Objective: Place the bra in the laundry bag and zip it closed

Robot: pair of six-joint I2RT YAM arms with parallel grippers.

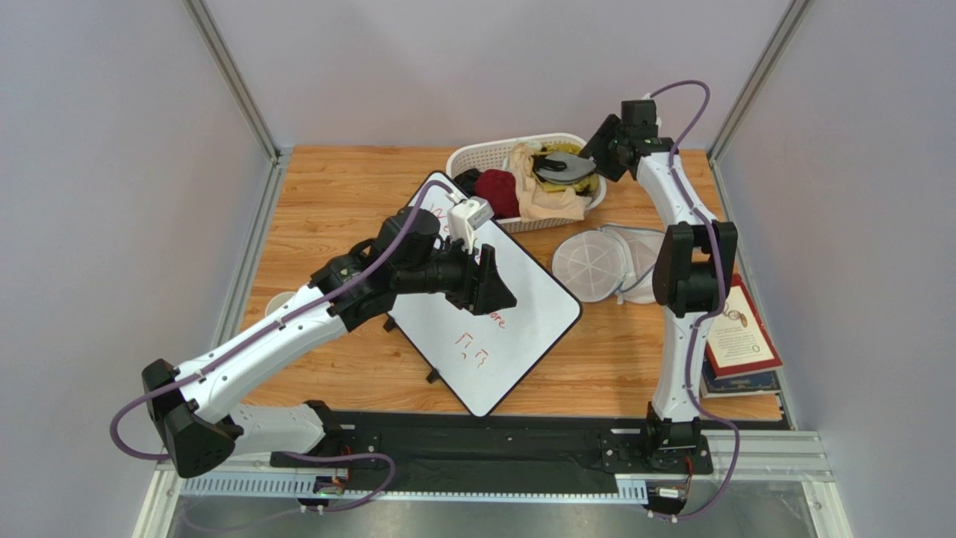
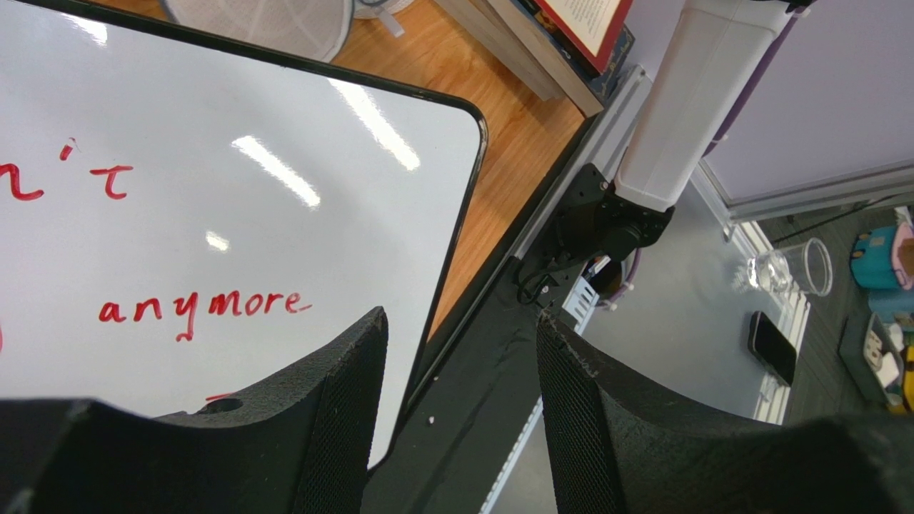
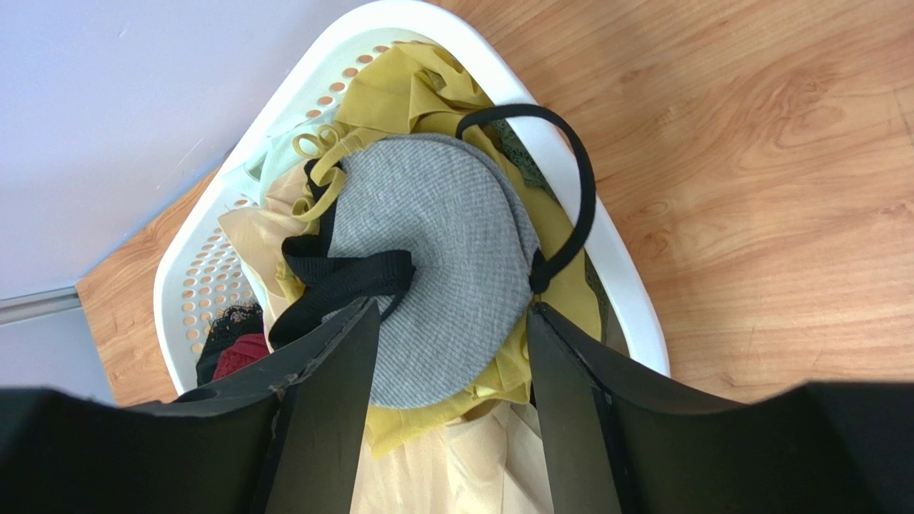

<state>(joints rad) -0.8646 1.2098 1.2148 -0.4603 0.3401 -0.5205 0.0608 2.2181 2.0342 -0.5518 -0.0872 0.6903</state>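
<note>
Near the arms' bases, the left gripper (image 1: 494,286) hangs over a whiteboard (image 1: 494,348) that lies askew on the table (image 1: 325,191). Its wrist view shows the fingers (image 2: 322,396) spread apart with nothing between them, above the board's corner and its red handwriting.

To the right, books (image 1: 741,331) lie at the table's edge. Just beside them, past the board's far-right edge, sits the laundry bag (image 1: 587,265). It looks unzipped, with two round mesh halves lying side by side, though the overhead view is too coarse to be sure.

Farther back, the white basket (image 1: 471,157) stands at the far edge, heaped with clothes. A dark red garment (image 1: 499,193) lies on its left and a beige one (image 3: 397,96) across the middle. The bra (image 3: 440,236) lies on top of the pile, grey cup up, with a black strap looped over the basket's rim. The right gripper (image 3: 453,313) reaches over the basket with its jaws apart. The tips flank the near edge of the cup, and nothing is clamped.
</note>
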